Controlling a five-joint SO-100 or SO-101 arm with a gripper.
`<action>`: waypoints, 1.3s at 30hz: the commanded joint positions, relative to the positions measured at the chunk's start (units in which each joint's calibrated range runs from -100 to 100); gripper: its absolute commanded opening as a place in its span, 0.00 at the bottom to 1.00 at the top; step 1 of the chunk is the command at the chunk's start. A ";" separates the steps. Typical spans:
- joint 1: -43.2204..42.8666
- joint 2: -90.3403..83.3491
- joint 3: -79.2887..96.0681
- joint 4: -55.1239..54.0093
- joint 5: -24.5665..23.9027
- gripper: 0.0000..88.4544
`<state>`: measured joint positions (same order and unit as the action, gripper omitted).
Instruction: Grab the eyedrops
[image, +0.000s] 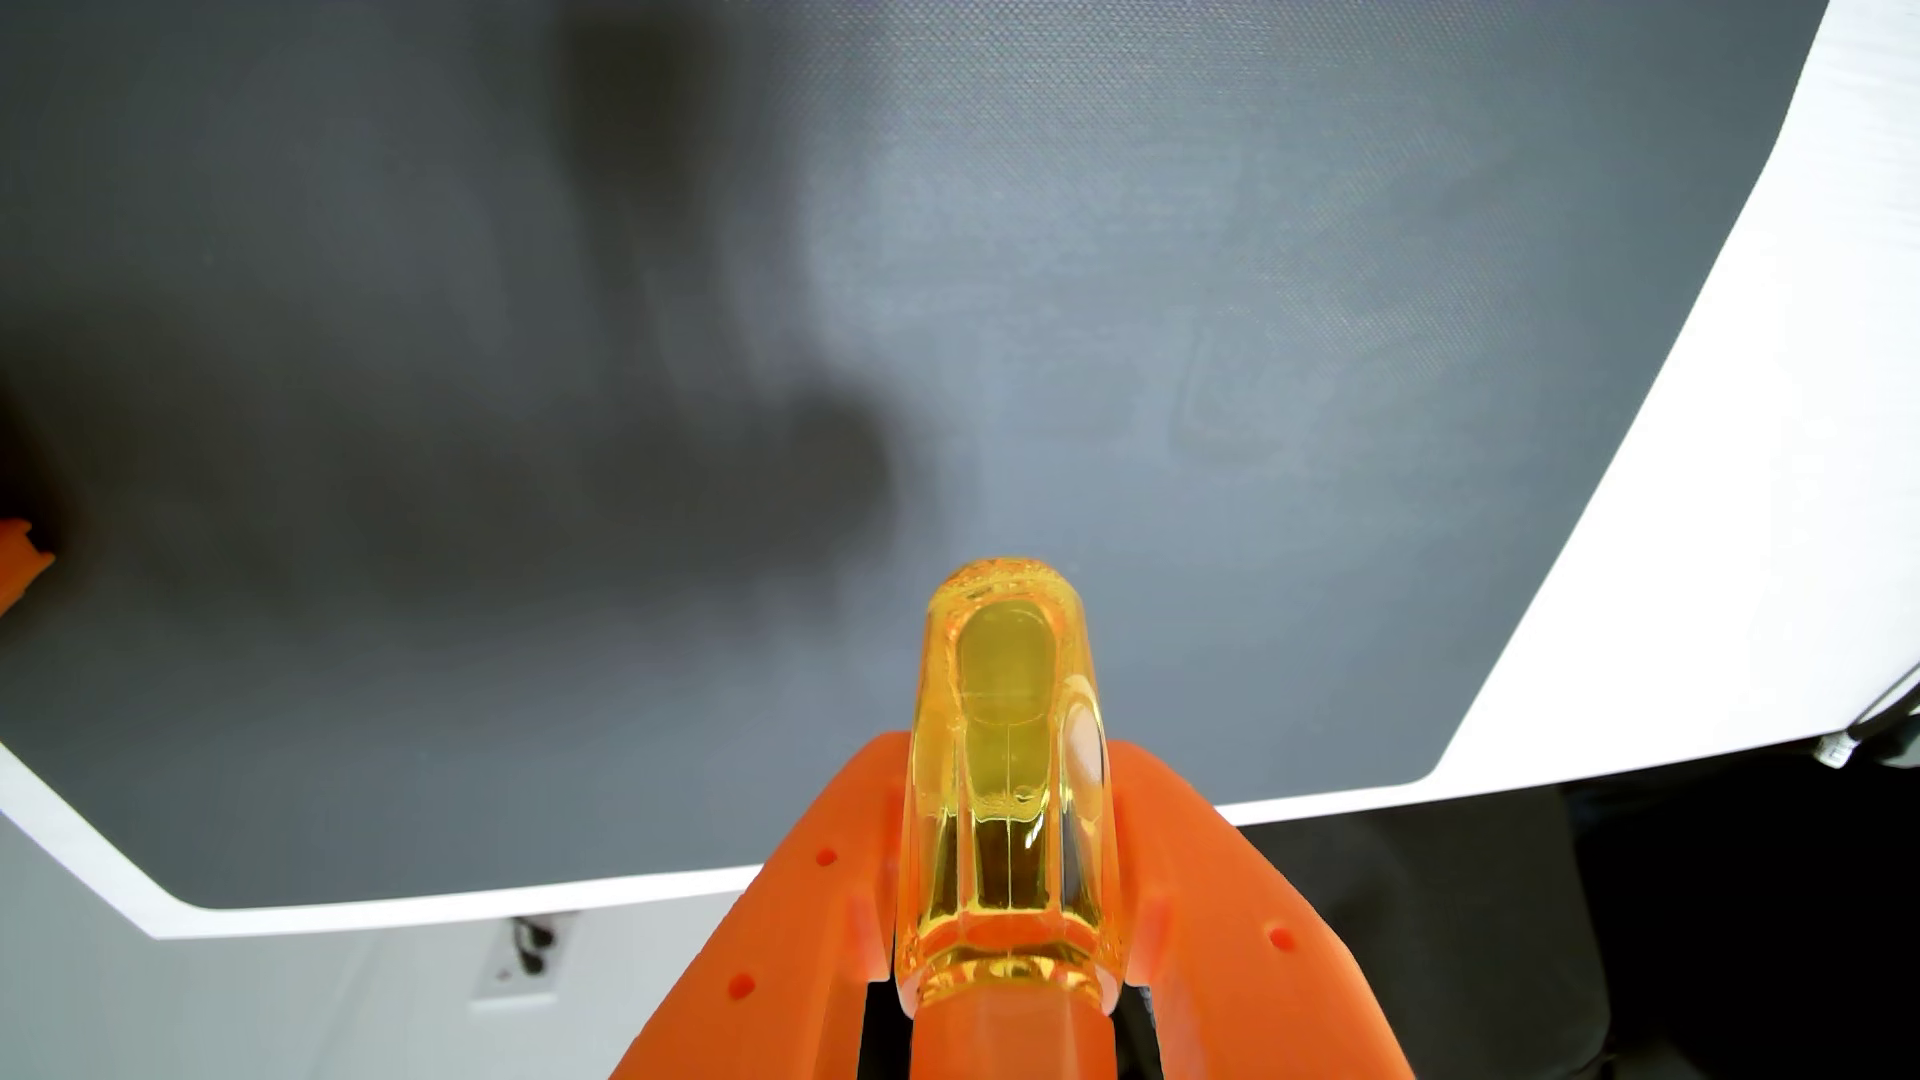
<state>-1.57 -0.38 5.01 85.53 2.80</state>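
One yellow eyedrops bottle, which we log clamped between the orange tool's closed fingers, held above the grey mat covering the white worktop.

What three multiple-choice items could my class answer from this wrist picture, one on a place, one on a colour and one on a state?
1. Where does the eyedrops bottle sit?
A. Between the orange gripper fingers
B. Flat on the white table
C. Inside a box

2. What colour is the bottle?
A. Blue
B. Clear yellow
C. Black

3. How does the gripper stand?
A. Wide open, holding nothing
B. Shut on the bottle
C. Gripping the mat edge

Answers: 1 A, orange fingers flank the bottle on both sides; 2 B, it is see-through yellow against the dark grey mat; 3 B, both fingers press against the bottle's sides.
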 joint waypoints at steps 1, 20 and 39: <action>-0.34 -2.63 -0.82 -1.02 0.21 0.01; -0.84 -2.63 -0.73 -1.71 0.89 0.04; -0.92 -2.04 -0.55 -1.71 0.89 0.07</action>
<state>-2.32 -0.38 5.01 84.05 3.58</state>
